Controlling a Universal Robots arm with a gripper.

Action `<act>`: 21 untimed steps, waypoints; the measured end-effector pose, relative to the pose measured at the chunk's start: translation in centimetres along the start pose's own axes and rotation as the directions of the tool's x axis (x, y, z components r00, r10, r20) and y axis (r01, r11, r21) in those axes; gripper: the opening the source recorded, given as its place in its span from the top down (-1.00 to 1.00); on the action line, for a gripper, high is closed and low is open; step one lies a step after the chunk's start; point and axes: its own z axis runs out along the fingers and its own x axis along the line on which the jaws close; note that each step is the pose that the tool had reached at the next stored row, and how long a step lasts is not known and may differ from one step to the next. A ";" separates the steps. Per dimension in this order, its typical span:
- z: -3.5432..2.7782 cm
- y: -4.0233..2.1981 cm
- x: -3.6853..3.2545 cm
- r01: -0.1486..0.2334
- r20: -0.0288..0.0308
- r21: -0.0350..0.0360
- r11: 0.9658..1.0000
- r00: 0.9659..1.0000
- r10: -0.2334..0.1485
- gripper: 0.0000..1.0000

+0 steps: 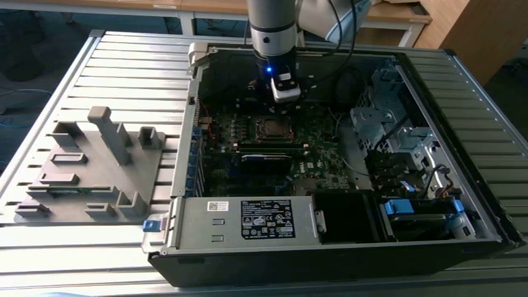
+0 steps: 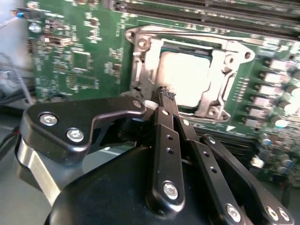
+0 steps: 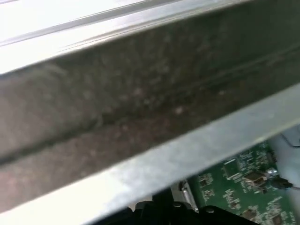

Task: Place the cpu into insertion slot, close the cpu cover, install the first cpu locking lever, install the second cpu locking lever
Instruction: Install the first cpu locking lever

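In the second wrist view, the cpu (image 2: 183,77) lies flat in the insertion slot (image 1: 271,128), its pale silver top showing through the window of the cpu cover (image 2: 217,83). The cover lies down over the chip. My gripper (image 2: 166,93) is shut with nothing between its fingertips, and the tips hover just at the near edge of the socket. In the exterior view the gripper (image 1: 285,98) hangs inside the open computer case, a little behind the socket. I cannot make out the locking levers clearly.
The green motherboard (image 1: 326,161) sits in the open case, with memory slots (image 2: 211,14) beside the socket. A drive cage (image 1: 387,124) stands at the exterior view's right, a power supply (image 1: 247,219) in front. A grey fixture (image 1: 91,167) lies outside on the left. The case wall (image 3: 140,108) looms close in the first wrist view.
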 end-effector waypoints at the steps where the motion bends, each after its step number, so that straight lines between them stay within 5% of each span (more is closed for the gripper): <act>1: 0.03 0.00 0.00 0.001 -0.014 0.006 1.000 1.000 -0.001 0.79; 3: 0.06 0.01 0.00 0.002 -0.033 0.014 1.000 0.999 -0.002 0.79; 11: 0.06 0.00 0.00 0.006 -0.049 0.020 1.000 0.999 -0.005 0.79; 21: 0.13 0.04 -0.06 0.079 -0.050 0.008 0.997 0.996 -0.079 0.79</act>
